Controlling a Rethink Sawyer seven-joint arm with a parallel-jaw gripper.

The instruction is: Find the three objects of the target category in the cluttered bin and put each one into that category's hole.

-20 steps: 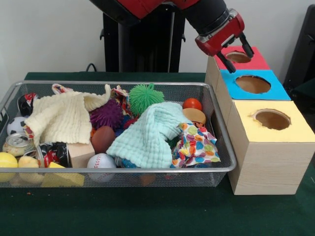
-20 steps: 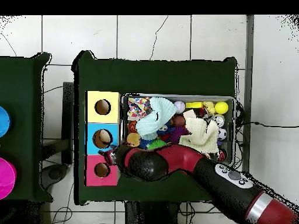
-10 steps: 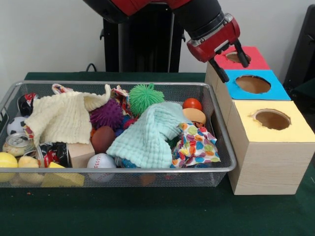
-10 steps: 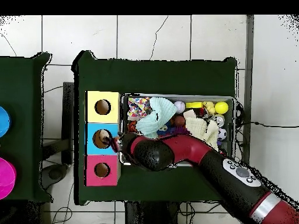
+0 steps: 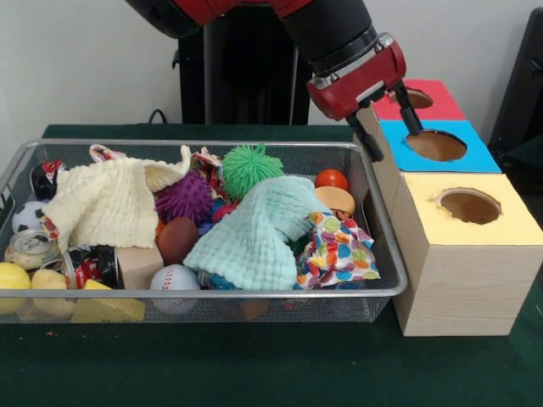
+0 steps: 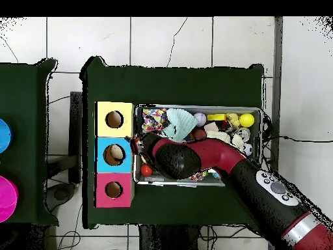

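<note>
While hanging over the rim between the silver wire-mesh bin [image 5: 386, 254] and the pale wooden box's blue top, red-and-black tool [image 5: 387, 123] shows fingers spread, empty. Round hole in red top [image 5: 411, 98] sits toward the desk's far right corner.

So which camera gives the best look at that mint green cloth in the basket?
The front view. There the mint green cloth lies draped over the toys in the bin, its whole waffle surface showing. In the overhead view the robot's arm covers most of it, so only a pale green part shows.
</note>
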